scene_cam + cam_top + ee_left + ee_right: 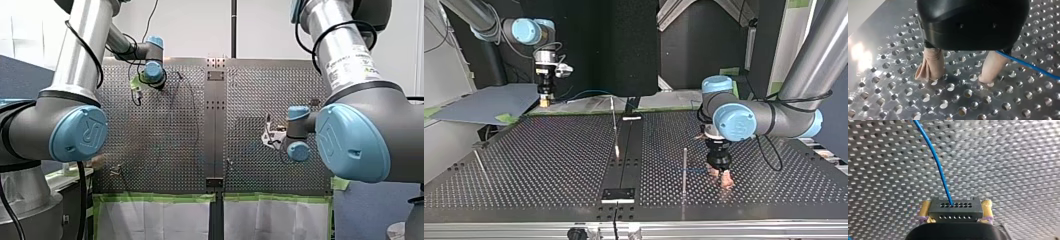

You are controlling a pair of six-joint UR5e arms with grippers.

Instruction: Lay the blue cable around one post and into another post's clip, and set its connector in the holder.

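My right gripper (956, 205) is pinching the black connector (955, 210) between its yellow pads (925, 208), one pad on each side. The blue cable (938, 168) is leaving the connector's row of holes and curving away ahead of the gripper over the perforated table (1010, 157). In the top view this gripper is hanging at the upper left, near the table's far edge and well apart from the other arm. My left gripper (961, 75) is standing with its beige pads (931, 65) spread apart and their tips touching the table. Nothing is lying between them. The cable is passing close by the base of one pad, though I cannot tell whether it is touching. In the top view that gripper is sitting at the lower right, near a thin upright post (684, 167), with a short blue stretch of cable showing between post and gripper. A second thin post (614, 125) is standing near the middle of that view.
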